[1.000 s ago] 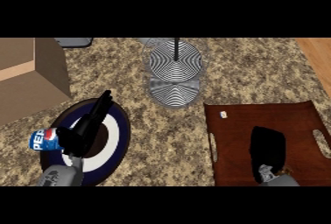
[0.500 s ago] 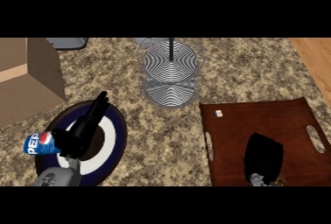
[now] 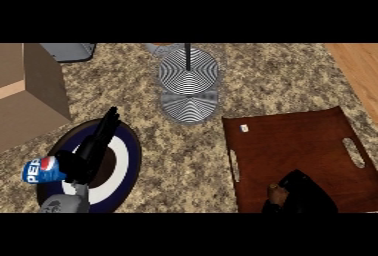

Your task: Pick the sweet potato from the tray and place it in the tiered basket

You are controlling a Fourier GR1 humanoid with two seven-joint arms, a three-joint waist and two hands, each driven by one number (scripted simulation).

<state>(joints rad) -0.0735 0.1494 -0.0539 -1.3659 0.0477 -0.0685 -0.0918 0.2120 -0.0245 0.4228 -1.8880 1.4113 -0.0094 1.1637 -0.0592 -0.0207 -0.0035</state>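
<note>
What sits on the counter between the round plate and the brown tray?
The tiered basket: in the head view, it stands between the plate and the tray, towards the back.

Sweet potato (image 3: 275, 194) low on tray (image 3: 295, 145)

A speckled granite counter (image 3: 221, 75) in brown, beige and black fills most of what I see, lit evenly with no strong shadows. Along the far right runs a strip of light wood (image 3: 360, 70), laid at a slant. At the left stands a tan box-like block (image 3: 26, 95) with a paler band across its side. Beyond it, at the counter's far edge, sits a grey metal object (image 3: 70, 51), only partly visible.
</note>
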